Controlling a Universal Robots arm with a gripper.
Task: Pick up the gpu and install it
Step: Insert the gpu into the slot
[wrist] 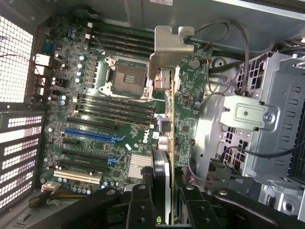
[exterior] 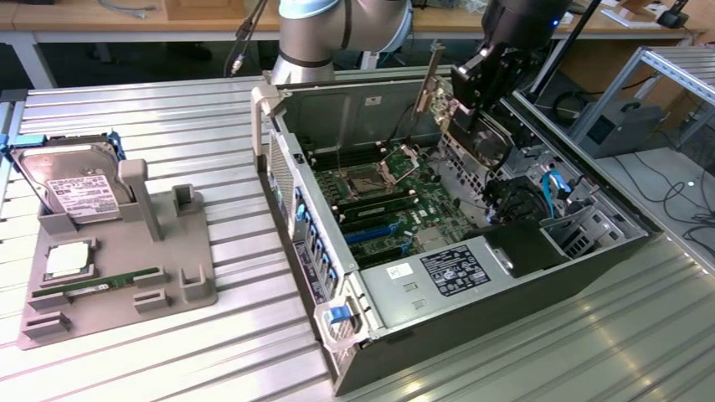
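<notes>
My gripper [exterior: 475,109] hangs over the open computer case [exterior: 447,335], near its side on the exterior view's right, and is shut on the gpu [exterior: 447,109]. The card stands on edge above the motherboard [exterior: 386,201], clear of it, and its silver end bracket points toward the case's back wall. In the wrist view the gpu [wrist: 162,167] runs edge-on away from my gripper [wrist: 162,191] to its bracket [wrist: 167,52]. Below it lie the motherboard [wrist: 119,119], the empty processor socket [wrist: 126,78] and the expansion slots [wrist: 90,135].
A grey parts holder [exterior: 167,276] lies on the ribbed table at the exterior view's left. It carries a hard drive [exterior: 73,188], a RAM stick [exterior: 95,286] and a processor chip [exterior: 67,258]. A metal drive cage [wrist: 267,119] and loose cables crowd one side of the case.
</notes>
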